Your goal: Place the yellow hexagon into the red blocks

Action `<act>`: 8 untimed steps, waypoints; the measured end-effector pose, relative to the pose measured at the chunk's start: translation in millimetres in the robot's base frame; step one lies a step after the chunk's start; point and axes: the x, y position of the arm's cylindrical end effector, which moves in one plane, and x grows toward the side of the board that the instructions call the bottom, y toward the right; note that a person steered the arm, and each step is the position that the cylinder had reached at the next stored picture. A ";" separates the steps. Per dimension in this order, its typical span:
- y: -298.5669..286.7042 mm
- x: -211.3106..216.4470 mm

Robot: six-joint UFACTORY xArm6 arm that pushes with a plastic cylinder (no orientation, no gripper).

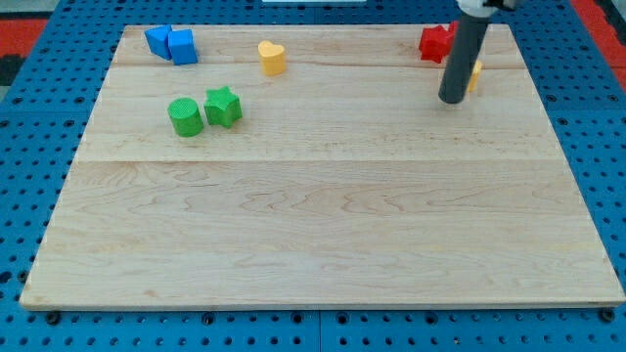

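Note:
The yellow hexagon (475,74) is near the view's top right, mostly hidden behind my rod; only a sliver shows at the rod's right edge. My tip (451,100) rests on the board just below and left of it. A red block (433,43) sits above, to the left of the rod; the second red block is hidden behind the rod.
Two blue blocks (171,43) sit at the top left. A yellow heart-shaped block (272,57) is at the top centre. A green cylinder (185,116) and a green star (223,106) stand together at the left. The wooden board (323,235) lies on a blue pegboard.

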 end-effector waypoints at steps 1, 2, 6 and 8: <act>17.2 11.2; 23.3 -20.9; 36.0 -67.3; 40.1 -51.0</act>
